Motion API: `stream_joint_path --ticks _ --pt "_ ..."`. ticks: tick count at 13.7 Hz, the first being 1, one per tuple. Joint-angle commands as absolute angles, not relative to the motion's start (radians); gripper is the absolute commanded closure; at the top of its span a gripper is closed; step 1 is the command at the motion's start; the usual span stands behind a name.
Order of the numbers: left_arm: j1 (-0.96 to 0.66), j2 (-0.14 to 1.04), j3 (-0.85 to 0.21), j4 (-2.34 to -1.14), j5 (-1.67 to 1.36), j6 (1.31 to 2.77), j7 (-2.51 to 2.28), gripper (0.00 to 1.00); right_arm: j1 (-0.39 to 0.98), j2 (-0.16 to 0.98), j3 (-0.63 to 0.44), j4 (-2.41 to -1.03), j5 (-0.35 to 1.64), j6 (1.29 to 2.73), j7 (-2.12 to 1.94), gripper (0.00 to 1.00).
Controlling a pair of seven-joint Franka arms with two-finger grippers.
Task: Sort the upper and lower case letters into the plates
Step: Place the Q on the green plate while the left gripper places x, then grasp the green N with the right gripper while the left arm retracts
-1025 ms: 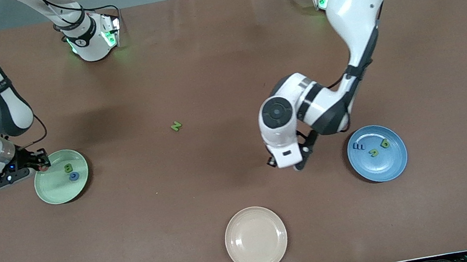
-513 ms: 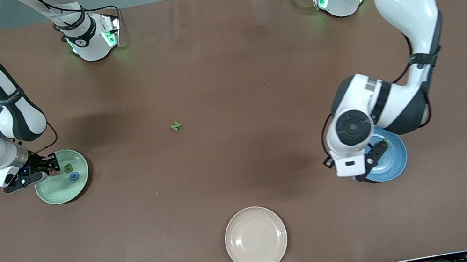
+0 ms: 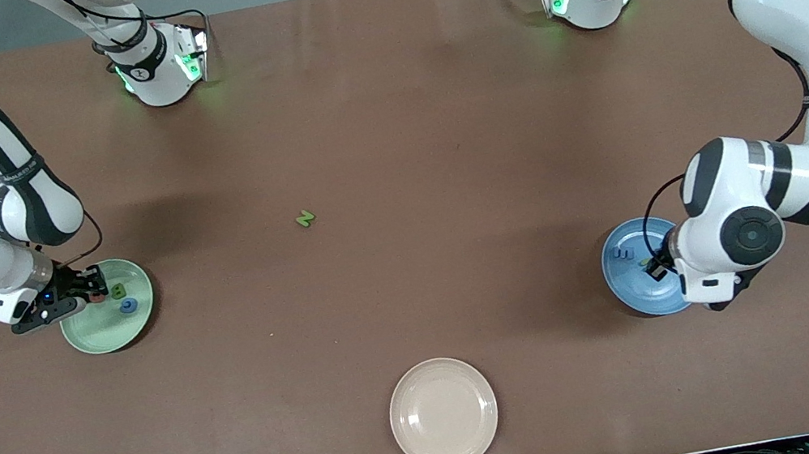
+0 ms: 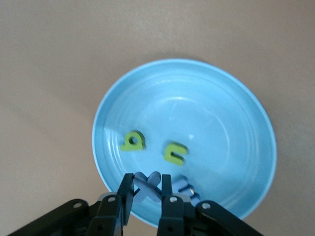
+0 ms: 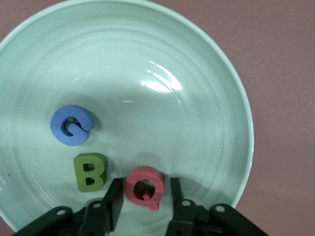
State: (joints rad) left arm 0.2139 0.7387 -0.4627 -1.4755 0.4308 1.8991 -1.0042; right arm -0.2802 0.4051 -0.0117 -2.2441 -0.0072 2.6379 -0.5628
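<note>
Here we see the right gripper (image 5: 143, 196) low over the pale green round plate (image 3: 93, 332), which sits toward the right arm's end of the table. Its jaws stand a little apart on either side of a red foam letter Q (image 5: 143, 187), and we cannot tell whether they press on it or have just let go. Beside the Q in that plate lie a dark green letter B (image 5: 90, 172) and a blue letter G (image 5: 72, 125), each apart from the others. The left gripper (image 4: 146, 192) hangs over the blue round plate (image 4: 236, 128) toward the left arm's end of the table, its jaws shut on a pale blue foam letter x (image 4: 147, 185). In that plate we find two yellow-green letters, a small a (image 4: 132, 142) and a small c (image 4: 175, 152), side by side but apart, with a blue letter (image 4: 186, 186) partly hidden under the fingers. A green letter N (image 3: 304, 218) lies alone on the brown table (image 3: 386, 115) between the two plates, farther from the front camera than either. A cream-beige round plate (image 3: 444, 414) sits nearest the front camera.
</note>
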Motion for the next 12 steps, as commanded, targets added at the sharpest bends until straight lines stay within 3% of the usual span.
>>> stream_joint_path --ticks 1,5,8,10,11,12 --pt "0.248 0.747 -0.472 -1.497 0.426 1.951 -0.967 0.93 -0.278 0.332 0.002 -2.235 -0.020 2.544 -0.546 0.03" --pt "0.271 0.765 -0.466 -1.494 0.440 1.996 -0.919 0.89 -0.131 0.146 0.005 -2.201 -0.012 2.199 -0.254 0.03" --pt "0.267 0.773 -0.433 -1.491 0.440 2.035 -0.876 0.76 0.047 0.078 0.006 -2.203 -0.008 2.077 0.075 0.01" --pt "0.267 0.779 -0.426 -1.488 0.442 2.048 -0.861 0.59 0.174 0.081 0.006 -2.203 0.014 2.060 0.384 0.00" --pt "0.268 0.779 -0.426 -1.488 0.468 2.051 -0.861 0.34 0.248 0.084 0.006 -2.201 0.029 2.071 0.531 0.00" --pt "0.267 0.776 -0.426 -1.488 0.498 2.051 -0.861 0.02 0.308 0.092 0.006 -2.201 0.037 2.098 0.684 0.00"
